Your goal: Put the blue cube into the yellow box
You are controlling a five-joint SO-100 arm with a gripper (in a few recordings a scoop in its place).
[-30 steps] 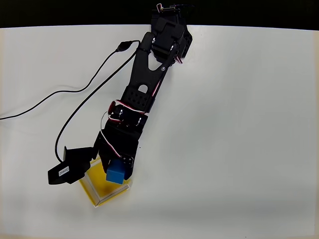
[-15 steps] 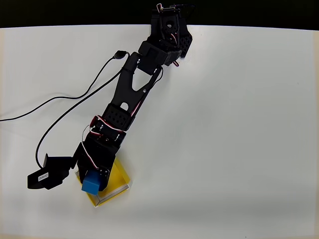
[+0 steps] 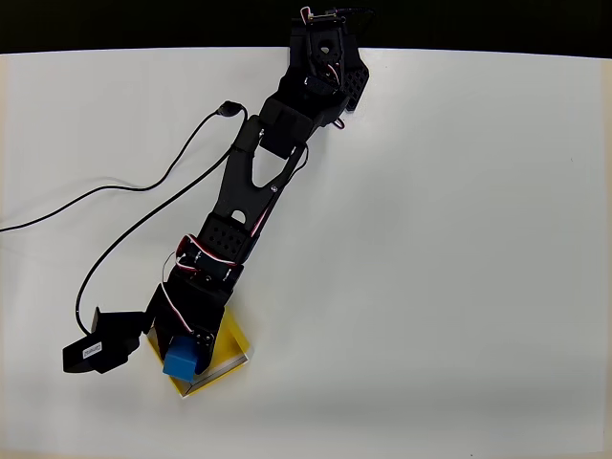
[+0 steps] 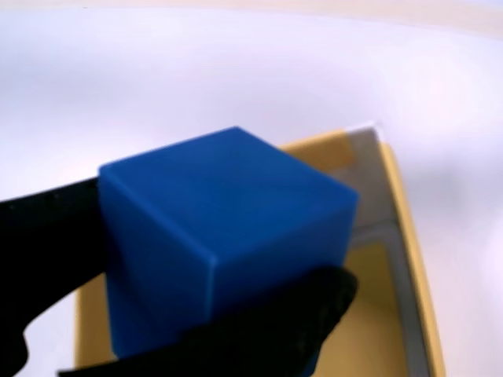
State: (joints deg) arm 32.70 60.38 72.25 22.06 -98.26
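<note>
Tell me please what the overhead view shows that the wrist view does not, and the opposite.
Only the overhead view shows the whole black arm, the black cable curving across the white table, and where the yellow box sits near the table's lower left. Only the wrist view shows a close look at the cube's plain faces and the box's inner wall and floor behind it. Both show the blue cube gripped in the end effector over the yellow box.
</note>
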